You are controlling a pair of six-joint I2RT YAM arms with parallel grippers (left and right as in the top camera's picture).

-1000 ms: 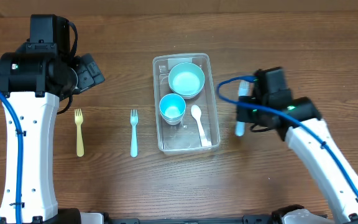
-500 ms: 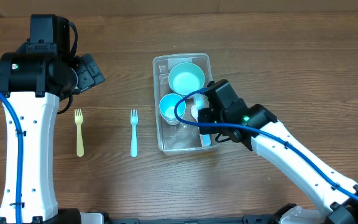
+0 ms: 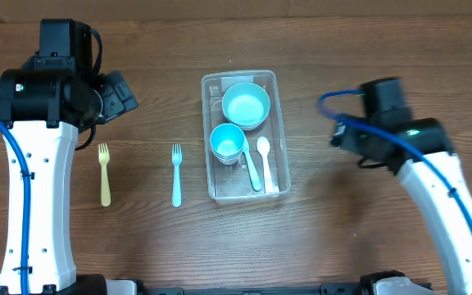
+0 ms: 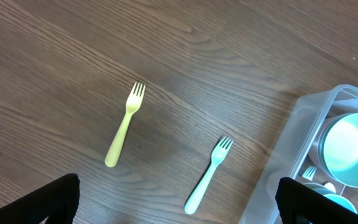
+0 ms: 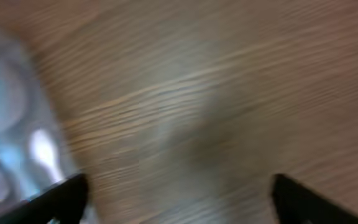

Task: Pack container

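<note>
The clear container stands mid-table and holds a light-blue bowl, a light-blue cup, a white spoon and a light-blue utensil. A yellow fork and a light-blue fork lie on the wood to its left. My left gripper hovers open, high over the forks. Its wrist view shows the yellow fork, the blue fork and the container. My right gripper is open and empty over bare wood, right of the blurred container.
The wooden table's far edge runs along the top of the overhead view. The right arm reaches in from the lower right, the left arm from the lower left. Bare wood lies between the container and the right gripper.
My right arm swung over the container, opened, and pulled back to the right. A light-blue utensil that it carried now lies in the container beside the white spoon. The left arm stayed still.
</note>
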